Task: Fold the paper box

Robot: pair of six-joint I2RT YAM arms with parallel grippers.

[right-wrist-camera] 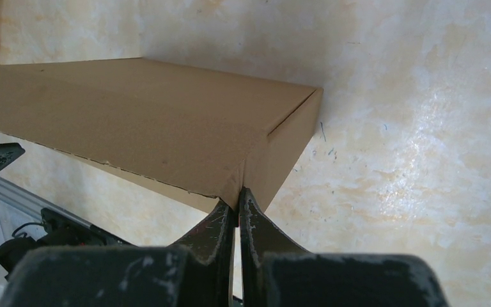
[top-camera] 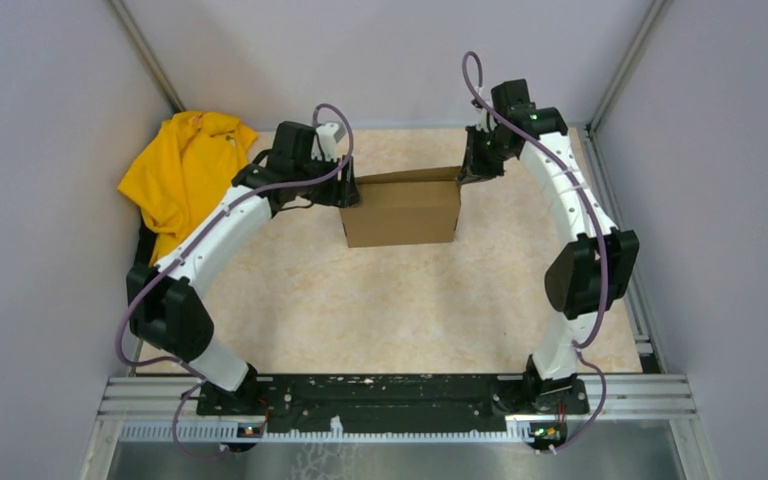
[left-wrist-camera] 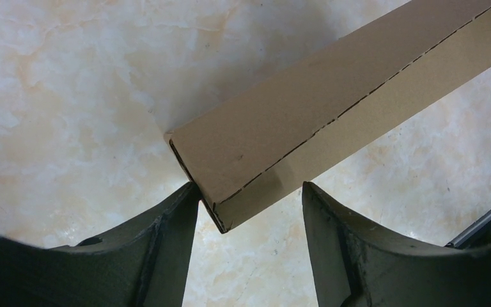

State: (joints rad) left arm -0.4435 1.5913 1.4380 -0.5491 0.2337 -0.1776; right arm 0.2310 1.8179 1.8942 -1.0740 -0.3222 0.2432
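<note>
We see a plain brown corrugated cardboard box (top-camera: 400,212) far-centre on the table (top-camera: 360,320), its long axis running between both grippers. Our left gripper (left-wrist-camera: 250,188) has its fingers apart around the left-end corner. Our right gripper (right-wrist-camera: 238,195) has its fingers pressed together, touching the right corner.

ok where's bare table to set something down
The widest bare table lies between the paper box and the arm bases. A thin strip runs behind the box. Crowded: both box ends, at the left gripper and right gripper, and the yellow garment corner.
</note>
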